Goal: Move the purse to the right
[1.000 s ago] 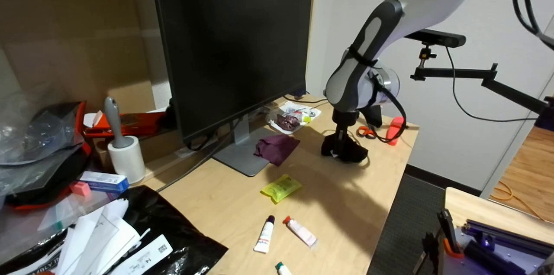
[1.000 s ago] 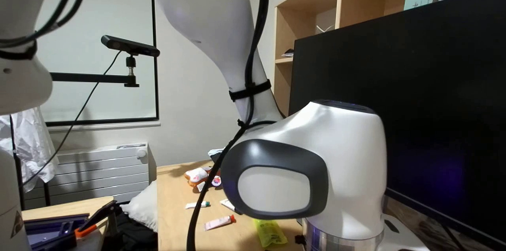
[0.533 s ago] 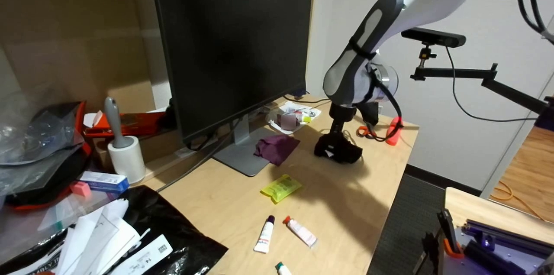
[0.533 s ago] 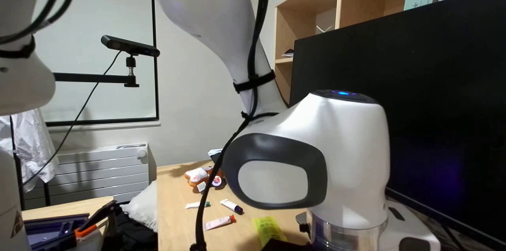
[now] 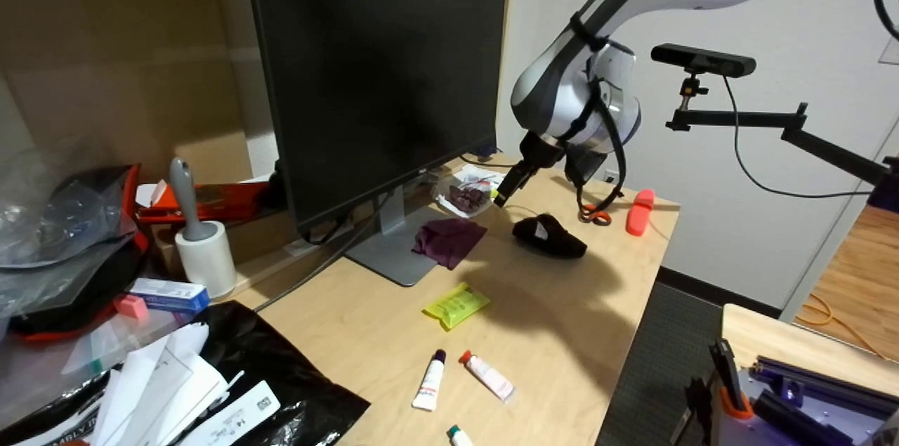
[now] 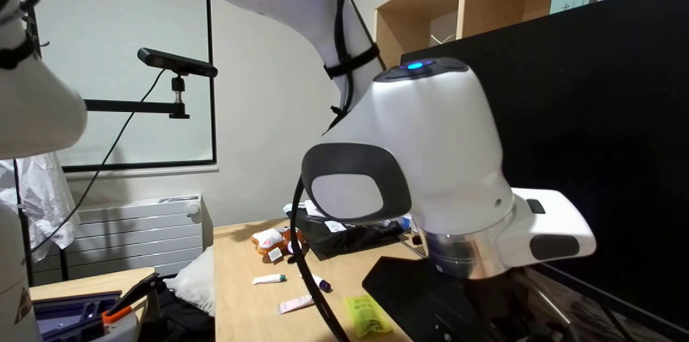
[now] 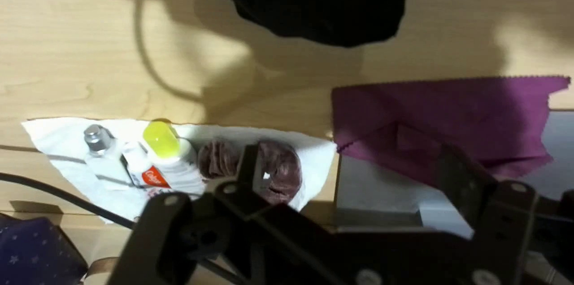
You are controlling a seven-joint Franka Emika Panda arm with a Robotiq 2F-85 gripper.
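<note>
The black purse [image 5: 548, 236] lies on the desk with a white tag showing on it. At the top of the wrist view the purse [image 7: 314, 2] is partly cut off by the frame edge. My gripper [image 7: 352, 161] is open, its fingers [image 7: 248, 164] wide apart with nothing held. In an exterior view the gripper [image 5: 501, 199] is tilted toward the monitor, raised above the desk and apart from the purse. The purse cannot be made out in the exterior view where the arm [image 6: 430, 132] fills the middle.
A purple cloth [image 5: 449, 241] lies over the monitor stand [image 5: 393, 256], beside the large monitor [image 5: 379, 81]. White paper with bottles and a scrunchie [image 7: 280, 173] is close to the gripper. Orange scissors [image 5: 595, 214], a red case [image 5: 640, 213], a yellow packet [image 5: 456, 305] and small tubes [image 5: 487, 376] lie around.
The gripper has opened and let go of the purse, then lifted and tilted toward the monitor. Before release the purse shifted slightly left in an exterior view; now it rests on the desk.
</note>
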